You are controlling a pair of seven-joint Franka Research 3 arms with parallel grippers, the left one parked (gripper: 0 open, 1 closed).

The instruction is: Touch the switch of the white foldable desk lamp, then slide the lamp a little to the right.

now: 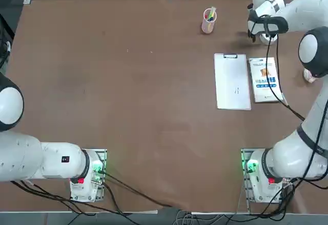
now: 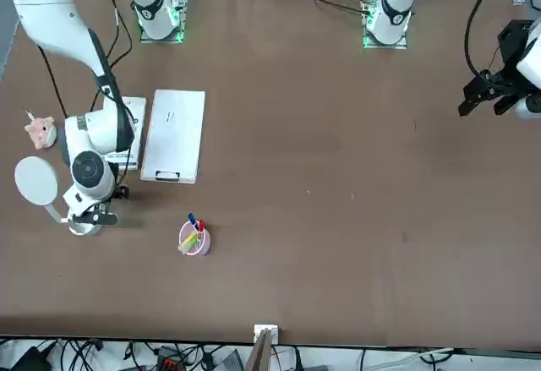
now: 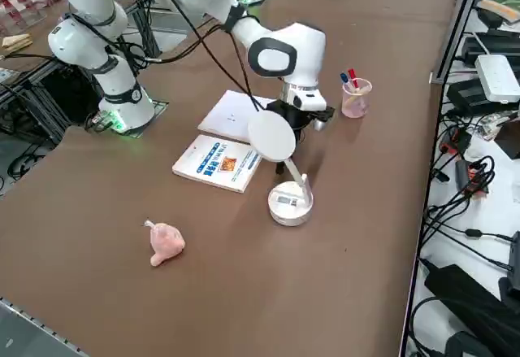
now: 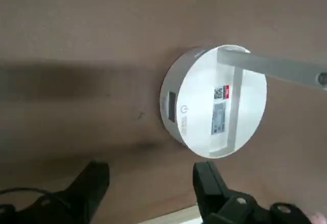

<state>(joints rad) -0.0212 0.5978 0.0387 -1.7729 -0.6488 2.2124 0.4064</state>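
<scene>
The right gripper (image 4: 151, 175) was released, its two fingers standing wide apart with nothing between them, above the brown table (image 1: 128, 81). The white foldable desk lamp (image 3: 291, 204) stood upright on the table just beside the gripper, on the side toward the robot's own right; no contact between the two was seen. The switch (image 4: 184, 109), a small spot marked with a power symbol, was on the top of the lamp's round white base, close to the rim on the side nearer the gripper. A label with a printed code (image 4: 219, 109) lay further in on the same top. The lamp's arm rose from the base at a slant and carried a flat, rounded head (image 3: 271, 136).

A white booklet (image 3: 218, 162) lay flat nearer the robot's bases than the gripper, with a clipboard (image 1: 232, 81) bearing white paper alongside it. A pink pen cup (image 3: 356, 97) holding markers stood upright to the gripper's left, apart from it. A pink pig figurine (image 3: 165, 241) rested well to the gripper's right, beyond the lamp and booklet.
</scene>
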